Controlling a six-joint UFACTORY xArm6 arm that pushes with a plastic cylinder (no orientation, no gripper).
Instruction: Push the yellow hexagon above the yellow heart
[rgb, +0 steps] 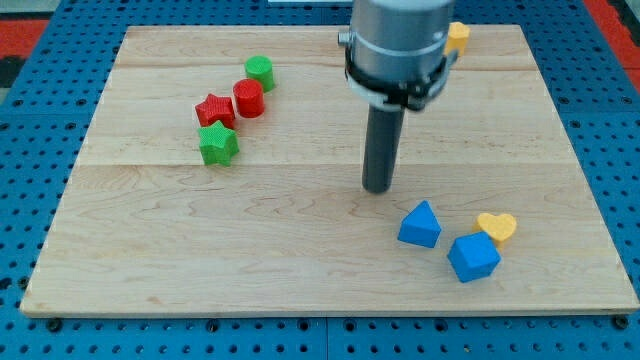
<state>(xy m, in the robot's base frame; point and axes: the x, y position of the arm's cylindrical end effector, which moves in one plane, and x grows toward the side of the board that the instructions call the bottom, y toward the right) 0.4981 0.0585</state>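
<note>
The yellow hexagon (458, 37) sits near the view's top edge of the wooden board (150, 270), partly hidden behind the arm's grey body. The yellow heart (497, 226) lies at the lower right, touching a blue cube (472, 257). My tip (378, 187) rests on the board near the middle, well below and left of the hexagon and up and left of the heart. It touches no block.
A blue triangular block (420, 224) lies just below and right of my tip. At the upper left a green cylinder (259, 71), a red cylinder (249, 98), a red star (214, 110) and a green star (218, 144) cluster together.
</note>
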